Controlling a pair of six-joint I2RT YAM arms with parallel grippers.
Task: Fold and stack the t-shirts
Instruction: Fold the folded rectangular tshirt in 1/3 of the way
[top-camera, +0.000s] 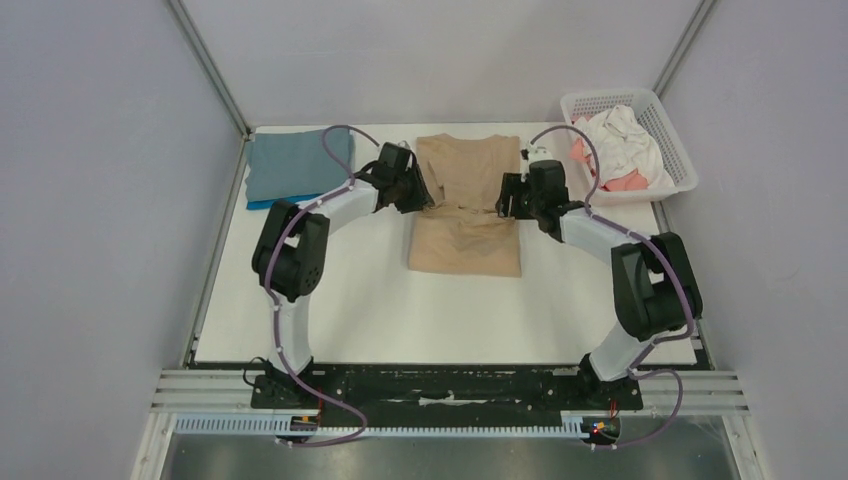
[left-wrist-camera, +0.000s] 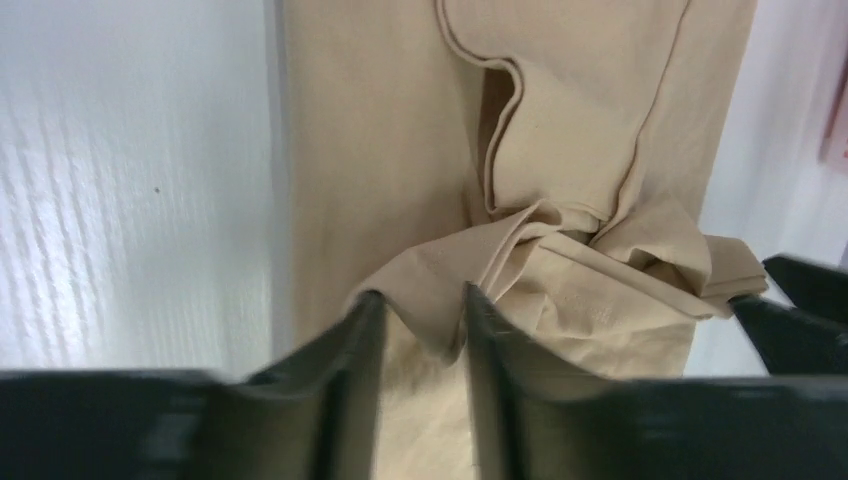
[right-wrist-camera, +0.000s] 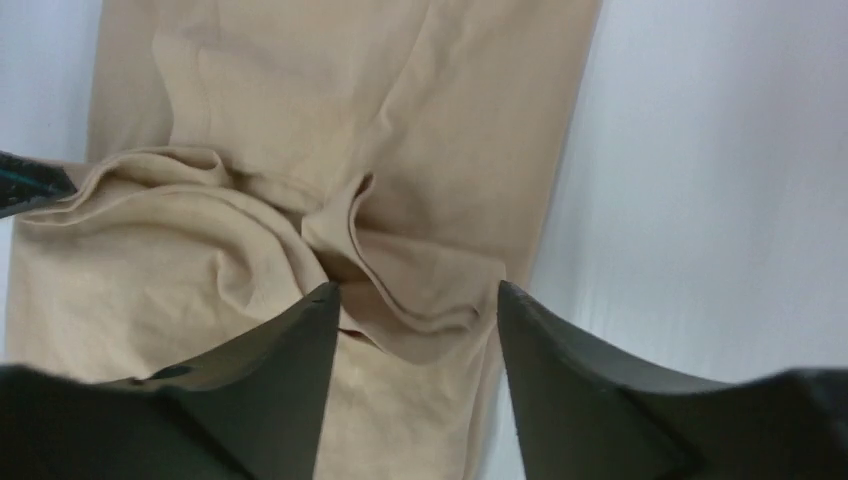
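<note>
The tan-beige t-shirt (top-camera: 466, 240) lies mid-table, bunched across its middle. My left gripper (top-camera: 415, 195) is at the shirt's left edge by that bunch. In the left wrist view the gripper (left-wrist-camera: 418, 300) stands partly open, and a loose flap of the tan shirt (left-wrist-camera: 560, 300) sags between the fingers without being pinched. My right gripper (top-camera: 508, 200) is at the right edge. In the right wrist view it (right-wrist-camera: 418, 290) is wide open over a raised fold of the tan shirt (right-wrist-camera: 420, 300). A folded grey-blue shirt (top-camera: 295, 165) lies at the back left on a bright blue one (top-camera: 262, 203).
A white lattice basket (top-camera: 675, 135) at the back right holds a white shirt (top-camera: 620, 135) and a coral-pink one (top-camera: 625, 182). Grey walls stand on both sides. The white table (top-camera: 350, 300) runs to the arm bases at the near edge.
</note>
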